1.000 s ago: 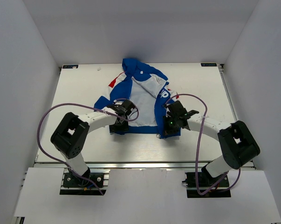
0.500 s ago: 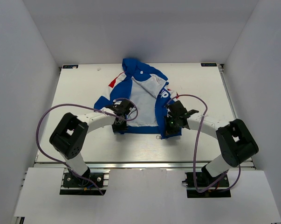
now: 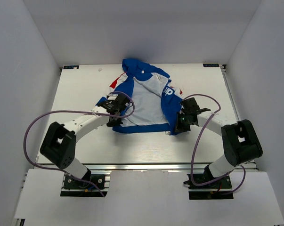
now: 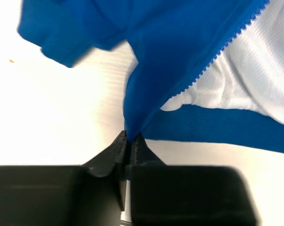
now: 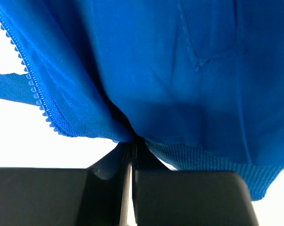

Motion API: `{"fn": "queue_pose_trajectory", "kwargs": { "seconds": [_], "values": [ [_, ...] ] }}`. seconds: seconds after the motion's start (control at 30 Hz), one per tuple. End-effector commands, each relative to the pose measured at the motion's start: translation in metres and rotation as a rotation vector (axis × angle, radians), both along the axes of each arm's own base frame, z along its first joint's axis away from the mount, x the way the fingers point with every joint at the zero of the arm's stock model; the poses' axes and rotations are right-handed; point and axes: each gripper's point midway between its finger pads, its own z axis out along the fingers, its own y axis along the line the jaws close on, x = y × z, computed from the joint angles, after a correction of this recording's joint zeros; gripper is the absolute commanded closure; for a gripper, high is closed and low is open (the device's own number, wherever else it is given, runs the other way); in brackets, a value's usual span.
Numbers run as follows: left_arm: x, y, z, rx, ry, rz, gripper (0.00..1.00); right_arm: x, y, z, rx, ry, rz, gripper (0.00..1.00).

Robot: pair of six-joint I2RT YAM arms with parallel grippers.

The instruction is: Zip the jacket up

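The jacket (image 3: 146, 101) lies open on the white table (image 3: 80, 89), royal blue with its white lining facing up and red-white panels at the shoulders. My left gripper (image 3: 115, 123) is shut on the bottom corner of the jacket's left front; in the left wrist view its fingertips (image 4: 130, 137) pinch blue fabric (image 4: 170, 56) beside the zipper teeth (image 4: 226, 42). My right gripper (image 3: 179, 128) is shut on the bottom of the right front; in the right wrist view its fingertips (image 5: 132, 142) clamp the blue hem (image 5: 179, 94), with zipper teeth (image 5: 36, 89) to the left.
Purple cables (image 3: 33, 136) loop out from both arms over the table's near half. White walls enclose the table on three sides. Small black markers (image 3: 71, 67) sit at the far corners. The metal rail (image 3: 142, 165) runs along the near edge.
My left gripper has closed on the jacket's left front corner and moved up and left. The right gripper has pulled its front panel to the right, spreading the jacket wider.
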Motion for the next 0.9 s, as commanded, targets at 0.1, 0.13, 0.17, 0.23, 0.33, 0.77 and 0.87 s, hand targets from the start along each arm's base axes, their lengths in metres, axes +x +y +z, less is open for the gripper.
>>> {"fn": "queue_pose_trajectory", "kwargs": {
  "seconds": [0.1, 0.13, 0.17, 0.23, 0.33, 0.77, 0.87],
  "values": [
    [0.012, -0.002, 0.033, -0.045, -0.098, -0.021, 1.0, -0.016, -0.013, -0.015, -0.032, 0.015, 0.065, 1.0],
    [0.012, -0.005, 0.032, -0.053, -0.092, -0.041, 1.0, -0.014, -0.009, -0.011, -0.012, -0.003, 0.084, 1.0],
    [0.014, -0.014, 0.032, -0.094, -0.091, -0.065, 1.0, -0.012, -0.004, -0.003, 0.021, -0.032, 0.102, 1.0],
    [0.013, -0.024, 0.032, -0.14, -0.091, -0.112, 1.0, -0.009, 0.003, 0.006, 0.057, -0.063, 0.127, 1.0],
    [0.012, -0.053, 0.034, -0.277, -0.093, -0.208, 1.0, -0.008, 0.022, 0.029, 0.156, -0.124, 0.205, 1.0],
    [0.001, -0.148, 0.076, -0.799, -0.159, -0.481, 1.0, -0.022, 0.096, 0.117, 0.49, -0.374, 0.474, 1.0],
    [-0.006, -0.157, 0.087, -0.891, -0.178, -0.501, 1.0, -0.021, 0.102, 0.12, 0.525, -0.375, 0.475, 1.0]
  ]
}}
